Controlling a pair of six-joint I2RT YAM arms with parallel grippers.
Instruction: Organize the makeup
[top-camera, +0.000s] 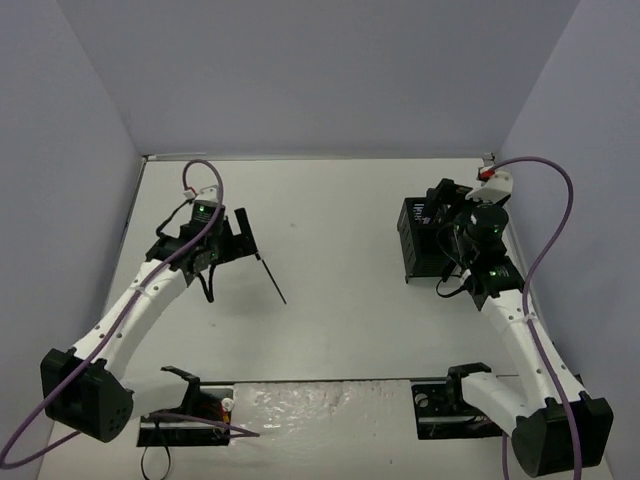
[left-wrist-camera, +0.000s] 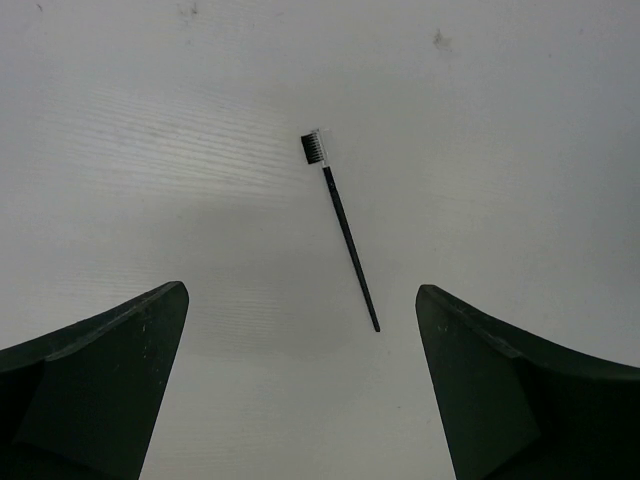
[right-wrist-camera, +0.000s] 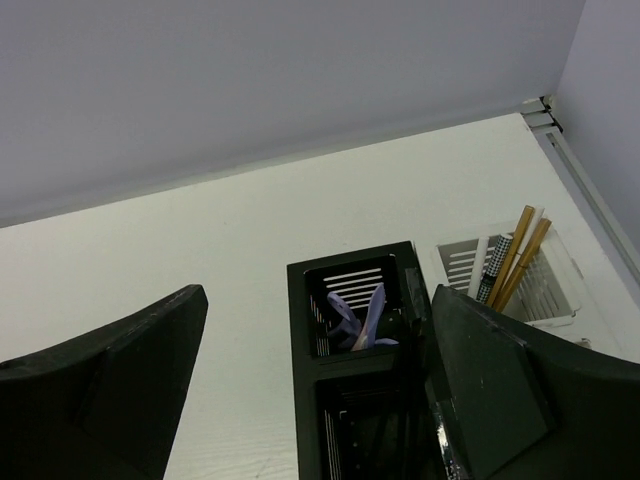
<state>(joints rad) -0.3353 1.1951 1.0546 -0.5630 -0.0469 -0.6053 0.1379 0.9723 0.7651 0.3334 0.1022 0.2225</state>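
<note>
the thin black brush with a small bristled head (left-wrist-camera: 345, 235) lies flat on the white tabletop (left-wrist-camera: 150, 150), well apart from the black mesh holder (right-wrist-camera: 303, 400), off to that holder's left. the left gripper (left-wrist-camera: 300, 292) hovers over the brush, fingers wide apart and nothing between them. in the left wrist view the handle tip sits in the gap, off-centre. the long axis runs away from the gripper on a slight slant, with the bristles at the far end. the fingers' closing line already crosses the handle, so the pick probably needs a small advance and a descent rather than a turn. the left arm is plainly the nearer one.

the right gripper (right-wrist-camera: 318, 296), also spread and empty, hangs just above the holder. there a lavender scissor-like tool (right-wrist-camera: 365, 318) stands in a black cell. beige wooden sticks (right-wrist-camera: 518, 255) stand in the white compartment (right-wrist-camera: 565, 295) beside the holder.
</note>
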